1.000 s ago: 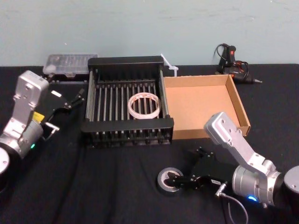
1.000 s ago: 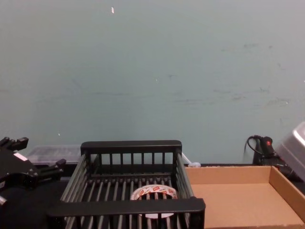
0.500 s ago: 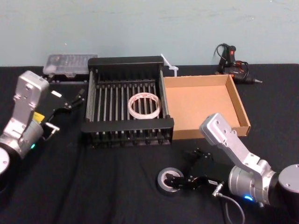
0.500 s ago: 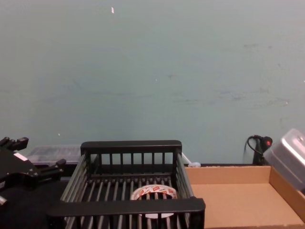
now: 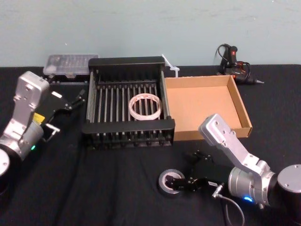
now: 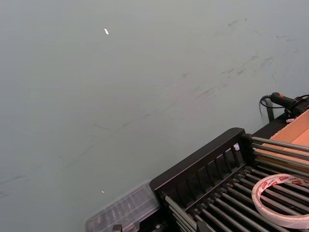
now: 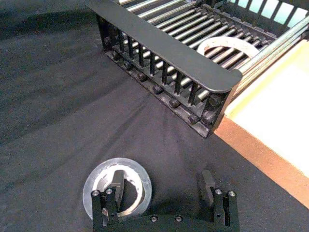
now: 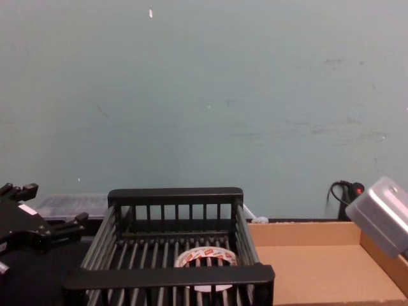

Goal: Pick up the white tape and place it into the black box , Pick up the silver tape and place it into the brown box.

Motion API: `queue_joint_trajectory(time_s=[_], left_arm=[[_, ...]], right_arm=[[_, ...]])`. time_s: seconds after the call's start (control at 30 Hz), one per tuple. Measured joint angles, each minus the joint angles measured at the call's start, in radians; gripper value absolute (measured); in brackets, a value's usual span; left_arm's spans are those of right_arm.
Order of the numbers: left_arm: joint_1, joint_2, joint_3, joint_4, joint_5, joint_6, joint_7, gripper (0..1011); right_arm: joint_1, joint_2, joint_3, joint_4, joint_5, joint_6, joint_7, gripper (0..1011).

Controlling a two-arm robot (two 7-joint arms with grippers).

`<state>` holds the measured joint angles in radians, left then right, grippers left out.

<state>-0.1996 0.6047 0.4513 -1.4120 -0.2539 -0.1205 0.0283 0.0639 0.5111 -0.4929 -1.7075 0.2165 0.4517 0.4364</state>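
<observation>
- My right gripper sits low over the black-clothed bench in front of the boxes, spread wide: one finger stands inside the core of the silver tape, the other well outside the roll.
- Against a second ago, I see the right arm has barely moved; its grey housing still sits near the front wall of the brown box.
- The silver tape lies flat on the bench in the same spot, not lifted.
- The white tape rests flat on the barred floor of the black box, unchanged.
- The brown box stands touching the black box's right side, holding nothing.
- My left gripper hangs parked beside the black box's left wall, fingers apart, unmoved.
</observation>
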Motion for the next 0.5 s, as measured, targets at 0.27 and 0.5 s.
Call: queue_joint_trajectory(time_s=[0.27, 0.5], left_arm=[[0.0, 0.0, 0.0, 0.0, 0.0, 0.0, 0.0, 1001], [0.0, 0.0, 0.0, 0.0, 0.0, 0.0, 0.0, 1001]], right_arm=[[-0.001, 0.002, 0.001, -0.002, 0.0, -0.001, 0.0, 1000], [-0.002, 0.002, 0.001, -0.003, 0.0, -0.003, 0.0, 859]])
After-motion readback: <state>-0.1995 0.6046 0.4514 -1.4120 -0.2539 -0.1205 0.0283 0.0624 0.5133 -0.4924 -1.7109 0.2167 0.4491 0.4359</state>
